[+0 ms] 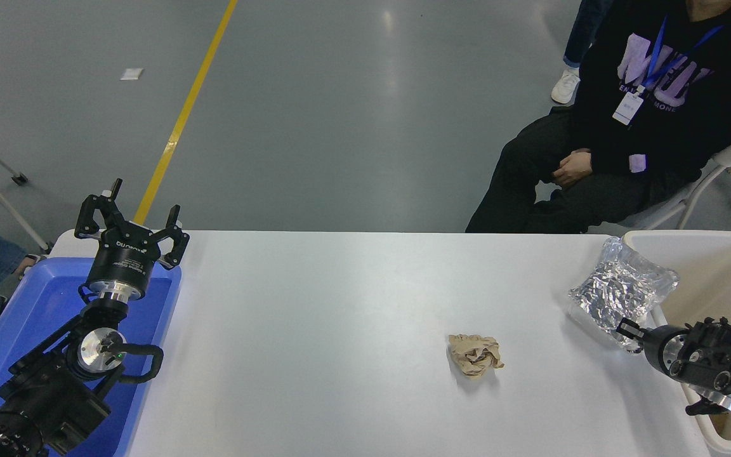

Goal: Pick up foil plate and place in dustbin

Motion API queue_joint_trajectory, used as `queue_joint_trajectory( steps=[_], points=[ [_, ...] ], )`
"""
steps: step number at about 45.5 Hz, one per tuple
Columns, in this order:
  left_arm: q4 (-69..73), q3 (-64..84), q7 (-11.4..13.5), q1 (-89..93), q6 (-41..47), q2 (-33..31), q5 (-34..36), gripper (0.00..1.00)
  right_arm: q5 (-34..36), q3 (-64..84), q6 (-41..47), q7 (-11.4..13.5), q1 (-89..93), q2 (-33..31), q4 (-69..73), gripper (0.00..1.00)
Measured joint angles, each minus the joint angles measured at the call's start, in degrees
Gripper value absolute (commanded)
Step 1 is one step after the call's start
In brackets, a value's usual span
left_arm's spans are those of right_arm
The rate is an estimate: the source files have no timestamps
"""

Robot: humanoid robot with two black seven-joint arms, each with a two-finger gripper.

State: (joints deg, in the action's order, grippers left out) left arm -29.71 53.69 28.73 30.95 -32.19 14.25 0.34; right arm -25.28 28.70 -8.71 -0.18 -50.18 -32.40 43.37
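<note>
The foil plate is shiny, wrinkled silver. It is tilted up at the table's right end, with its far corner over the left rim of the dustbin. The dustbin is a large cream-white bin at the right edge with a deep beige inside. My right gripper comes in from the lower right and is shut on the foil plate's near edge. My left gripper is parked at the lower left, open and empty, above a blue tray.
A small brown paper wad lies on the white table, right of centre. The blue plastic tray sits at the left end. A person in black sits beyond the far right corner, hands in lap.
</note>
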Motion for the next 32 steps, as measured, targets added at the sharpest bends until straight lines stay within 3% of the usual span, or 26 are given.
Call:
queue_joint_trajectory(
  steps=[9, 16, 32],
  points=[
    [0.0, -0.1, -0.1, 0.1, 0.0, 0.0, 0.0, 0.98, 0.3, 9.2, 4.4, -0.3, -12.9, -7.9, 13.5, 0.0],
    [0.0, -0.1, -0.1, 0.1, 0.0, 0.0, 0.0, 0.98, 0.4, 20.7, 10.7, -1.9, -28.4, -12.3, 23.2, 0.0],
    [0.0, -0.1, -0.2, 0.1, -0.1, 0.0, 0.0, 0.98, 5.4, 43.1, 39.8, -3.6, -72.1, -16.5, 33.1, 0.0]
  ],
)
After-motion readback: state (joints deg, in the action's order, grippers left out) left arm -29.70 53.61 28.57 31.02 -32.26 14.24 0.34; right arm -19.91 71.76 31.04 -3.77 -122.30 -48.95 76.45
